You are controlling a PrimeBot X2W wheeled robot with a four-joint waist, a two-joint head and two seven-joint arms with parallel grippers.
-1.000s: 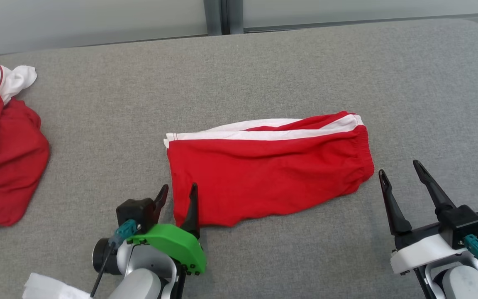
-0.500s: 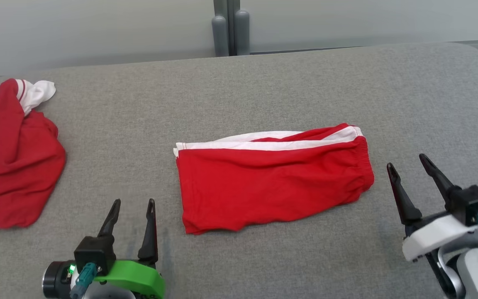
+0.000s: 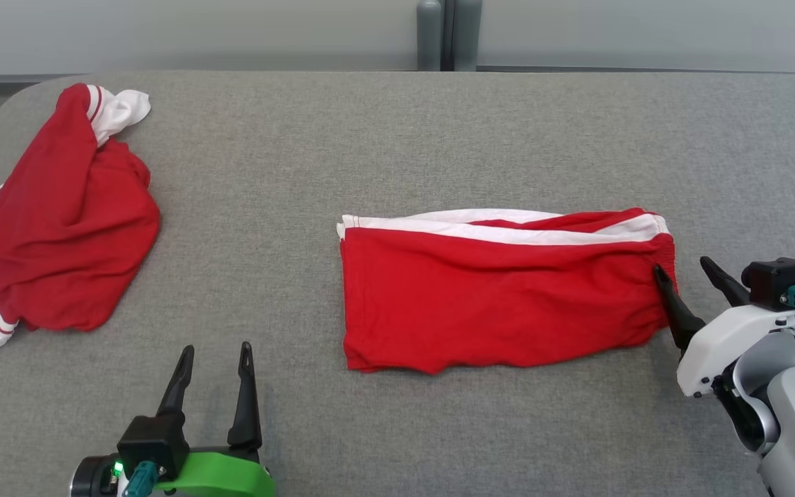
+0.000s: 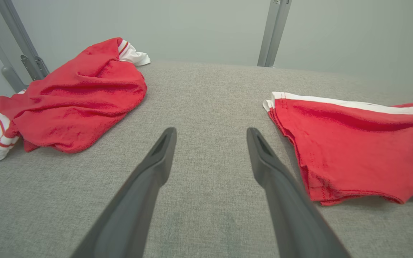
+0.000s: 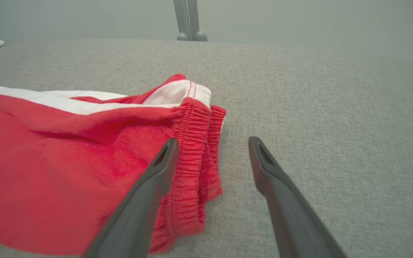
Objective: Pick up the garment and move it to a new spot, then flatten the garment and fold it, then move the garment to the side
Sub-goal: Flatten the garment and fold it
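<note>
The garment (image 3: 501,297), red shorts with a white side stripe, lies folded flat in the middle of the grey padded table (image 3: 370,138). My left gripper (image 3: 217,347) stands open at the lower left, well clear of the garment's left edge (image 4: 353,143), with nothing between its fingers (image 4: 210,132). At the right, my right gripper (image 3: 680,264) is open beside the elastic waistband. In the right wrist view its left finger overlaps the garment (image 5: 66,154) while the right one is over bare table, and the gripper (image 5: 212,140) holds nothing.
A second red and white garment (image 3: 66,221) lies crumpled at the table's far left (image 4: 77,96), near the rounded corner. Grey posts (image 3: 446,34) stand behind the back edge against a pale wall. Bare table lies behind and in front of the folded garment.
The head camera has shifted. My left gripper has opened wider and drawn away from the garment's lower left corner. My right gripper has moved in to the waistband edge.
</note>
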